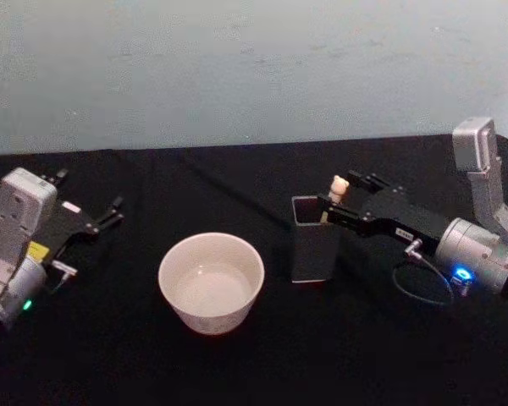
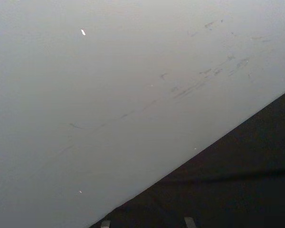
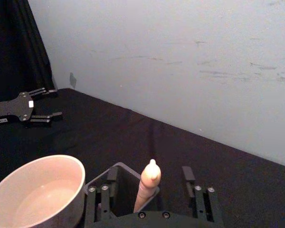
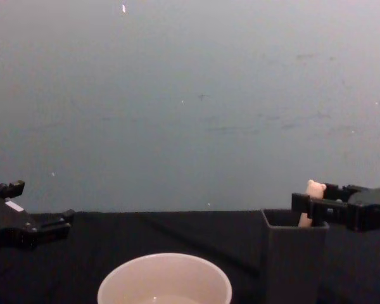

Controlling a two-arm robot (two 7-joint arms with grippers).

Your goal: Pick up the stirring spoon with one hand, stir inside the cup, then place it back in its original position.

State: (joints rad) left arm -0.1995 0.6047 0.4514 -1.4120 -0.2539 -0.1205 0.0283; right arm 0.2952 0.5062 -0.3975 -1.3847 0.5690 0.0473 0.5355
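The stirring spoon (image 1: 338, 188) stands upright in the dark grey square holder (image 1: 315, 241), its bear-head top (image 4: 315, 189) poking above the rim. My right gripper (image 1: 339, 200) reaches in from the right at the level of that top. It is open, with one finger on each side of the spoon (image 3: 149, 187) and a clear gap to both. The holder (image 3: 125, 186) sits right below the fingers. The cream-white cup (image 1: 212, 283) stands left of the holder, apart from it, with a pale inside. My left gripper (image 1: 88, 193) rests open at the far left.
A black cloth (image 1: 364, 338) covers the table and a pale wall (image 1: 254, 68) runs behind it. A dark curtain (image 3: 23, 47) hangs at the far left corner. The right arm's cable (image 1: 419, 283) loops down near the holder.
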